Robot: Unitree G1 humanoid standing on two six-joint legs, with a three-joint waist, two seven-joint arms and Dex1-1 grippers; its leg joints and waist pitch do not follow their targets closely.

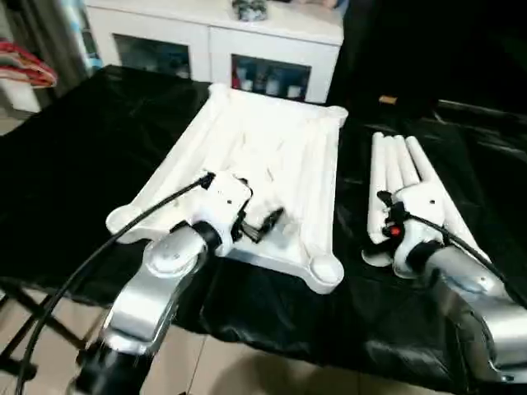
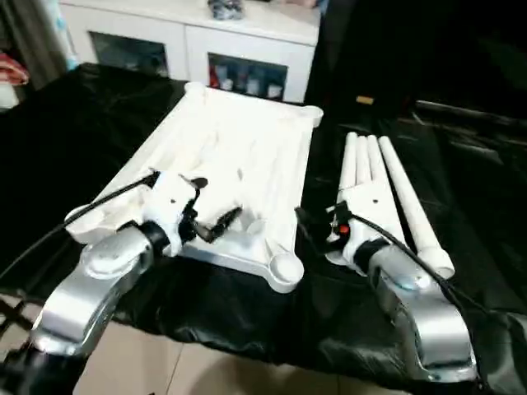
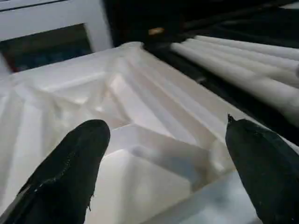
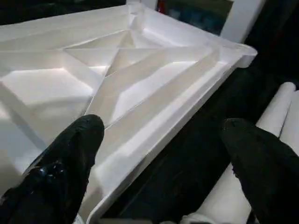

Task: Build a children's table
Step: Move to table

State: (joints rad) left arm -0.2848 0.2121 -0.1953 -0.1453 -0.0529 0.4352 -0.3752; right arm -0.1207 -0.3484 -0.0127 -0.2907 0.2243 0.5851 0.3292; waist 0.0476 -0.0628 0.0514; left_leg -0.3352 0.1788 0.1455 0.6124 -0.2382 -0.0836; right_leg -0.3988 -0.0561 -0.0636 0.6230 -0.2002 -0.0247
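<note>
Children's table, unassembled: top and four legs on black-sheeted counter (image 1: 74, 164).

Table top (image 1: 263, 156) lay underside up, ribbed, near corner socket (image 1: 324, 271) at the counter's front edge; four legs (image 1: 403, 177) lay bundled just beside it on the right. Left pincer (image 1: 251, 226) hung wide open, empty, above the top; right pincer (image 2: 317, 224) wide open, empty, by the legs' near ends. Judged light, stiff, slippery plastic; legs likely to roll, best gripped mid-shaft. Open counter lay left of the top.

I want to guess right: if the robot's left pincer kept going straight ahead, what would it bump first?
Probably the table top: the open left pincer points at its ribbed underside, though depth is hard to judge.
</note>
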